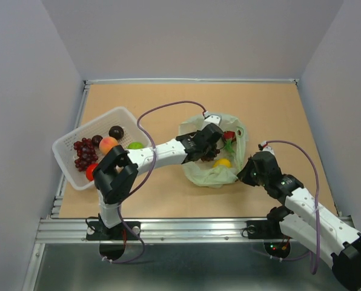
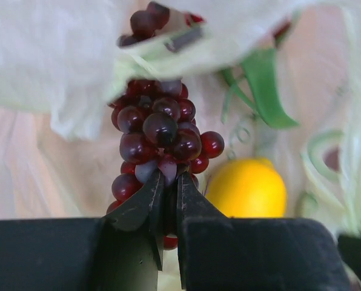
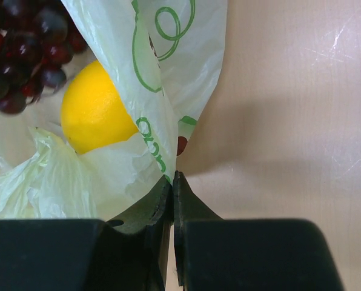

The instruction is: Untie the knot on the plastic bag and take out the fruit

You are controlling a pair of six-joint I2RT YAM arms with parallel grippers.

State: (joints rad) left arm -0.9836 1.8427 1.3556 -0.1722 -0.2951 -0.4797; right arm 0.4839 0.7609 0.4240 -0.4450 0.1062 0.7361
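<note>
Two grippers on the job, both clamped.

Right gripper (image 3: 171,182), nearest to the bases: fingers pressed all but together, pinching the near right rim of the plastic bag (image 1: 212,176). The film runs right into the nip.

The bag lies open, mouth up, on the table (image 1: 168,103), centre-right. It is crumpled, pale green with darker green print.

Lemon (image 1: 221,162) sits inside at the near side, bare on top, just beside the right gripper's pinch.

Left gripper (image 2: 168,182) reaches in from the left across the bag mouth. Its fingers are nearly shut, with only a narrow slit between them, and they grip the low end of the dark purple grape bunch (image 2: 159,130). The bunch's far end is under a fold of bag film.

Red fruit with green leaves (image 1: 229,137) is in the bag's far side, past the grapes.

White basket (image 1: 65,148) is well left of the bag, tilted. It holds a red grape bunch (image 1: 83,153), two plums (image 1: 115,131), a peach (image 1: 108,144) and a lime (image 1: 135,145) at the right edge. One orange-red fruit is partly hidden by the left arm.
</note>
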